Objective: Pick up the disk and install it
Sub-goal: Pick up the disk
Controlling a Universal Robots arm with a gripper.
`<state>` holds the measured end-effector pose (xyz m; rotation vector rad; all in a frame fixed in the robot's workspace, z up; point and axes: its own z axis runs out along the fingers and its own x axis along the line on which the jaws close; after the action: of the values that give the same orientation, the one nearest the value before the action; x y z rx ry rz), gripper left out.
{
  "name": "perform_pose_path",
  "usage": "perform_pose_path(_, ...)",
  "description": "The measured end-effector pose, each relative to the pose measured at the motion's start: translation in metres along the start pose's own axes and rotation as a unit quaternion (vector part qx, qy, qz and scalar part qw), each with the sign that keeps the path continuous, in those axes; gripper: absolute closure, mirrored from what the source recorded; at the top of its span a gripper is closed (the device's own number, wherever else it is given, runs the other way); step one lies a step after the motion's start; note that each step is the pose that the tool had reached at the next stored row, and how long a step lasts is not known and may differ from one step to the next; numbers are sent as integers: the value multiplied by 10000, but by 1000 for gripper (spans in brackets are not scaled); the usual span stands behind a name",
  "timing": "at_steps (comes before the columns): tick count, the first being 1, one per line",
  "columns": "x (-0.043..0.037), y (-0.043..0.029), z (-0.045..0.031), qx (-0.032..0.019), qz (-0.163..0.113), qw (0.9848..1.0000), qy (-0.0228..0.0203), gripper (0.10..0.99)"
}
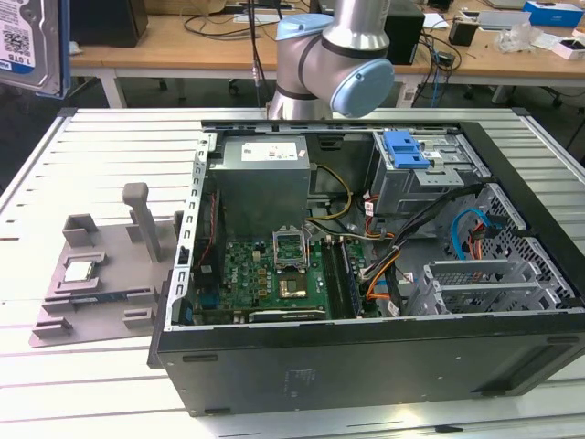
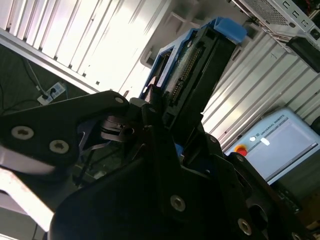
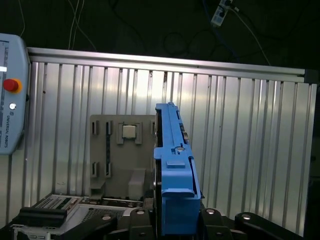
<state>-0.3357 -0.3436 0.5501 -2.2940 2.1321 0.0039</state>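
The disk [image 1: 32, 46], silver with a printed label and a blue frame edge, hangs high in the exterior view's upper left corner, well above the table. In the first wrist view I see the disk [image 3: 172, 170] edge-on, its blue carrier frame facing the camera, held upright over the grey fixture. My gripper [image 3: 172, 217] is shut on the disk's lower part, a black finger on each side. In the second wrist view the disk [image 2: 200, 65] shows its connector edge, with the gripper [image 2: 165, 117] clamped on it.
An open computer case [image 1: 512, 197] lies on the slatted metal table [image 1: 101, 155], with a blue-latched grey drive cage [image 1: 407, 151] at its back right. A grey fixture plate [image 1: 101, 274] holding a small silver chip [image 1: 78, 271] sits left of the case. A control pendant [image 3: 10, 95] rests by the table edge.
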Motion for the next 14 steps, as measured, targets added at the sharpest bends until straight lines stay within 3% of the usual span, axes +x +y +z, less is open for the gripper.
perform_pose_path(8,23,-309,1,-2,-1,10000,6,718)
perform_pose_path(14,43,-587,2,-3,-1,10000,6,718)
